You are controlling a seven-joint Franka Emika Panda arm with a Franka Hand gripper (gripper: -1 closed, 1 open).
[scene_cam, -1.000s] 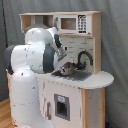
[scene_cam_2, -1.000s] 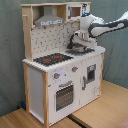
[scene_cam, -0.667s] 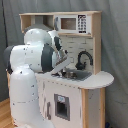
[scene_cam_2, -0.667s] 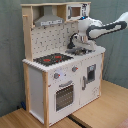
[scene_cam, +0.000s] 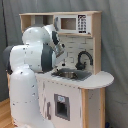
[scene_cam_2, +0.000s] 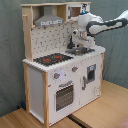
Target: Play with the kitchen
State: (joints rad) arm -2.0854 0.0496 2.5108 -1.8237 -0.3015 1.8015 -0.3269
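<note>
The kitchen is a white and light-wood toy unit. It has a red-ringed black hob, a grey hood, an oven door and knobs. In the second exterior view my arm reaches in from the right, and the gripper hangs just above the sink, in front of the dotted backboard. In the first exterior view the grey sink and black tap show, but the arm's white bulk hides most of the gripper.
The kitchen stands on a wooden floor before a grey curtain. A toy microwave sits on the top shelf. My white base stands in front of the kitchen on the first exterior view's left.
</note>
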